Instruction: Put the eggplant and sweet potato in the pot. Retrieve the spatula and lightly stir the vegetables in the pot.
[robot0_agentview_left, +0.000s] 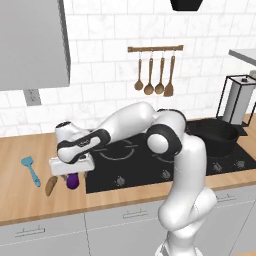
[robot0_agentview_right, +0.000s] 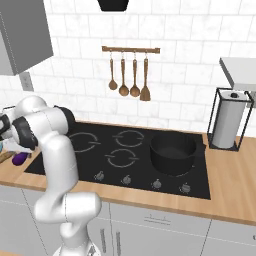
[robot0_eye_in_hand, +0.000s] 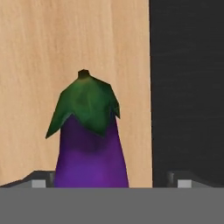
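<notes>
Hand view: eggplant between spread fingers

End effector (robot0_eye_in_hand: 111, 179) stands with jaws apart over the eggplant (robot0_eye_in_hand: 89, 144), on the wooden worktop (robot0_eye_in_hand: 52, 52) just beside the hob (robot0_agentview_left: 150, 165). Sweet potato (robot0_agentview_left: 51, 186) and spatula (robot0_agentview_left: 31, 170) lie nearby; pot (robot0_agentview_left: 214, 135) sits well apart.

I have the arm (robot0_agentview_left: 170, 145) rising from the base, folding at the elbow and reaching out low and far to its left. The forearm runs nearly level, and the wrist bends so the hand points straight down. The gripper (robot0_agentview_left: 73, 175) hangs low at the end of it. In the hand view its two fingertips (robot0_eye_in_hand: 38, 180) stand wide apart at the bottom corners, jaws fully spread and gripping nothing.
</notes>
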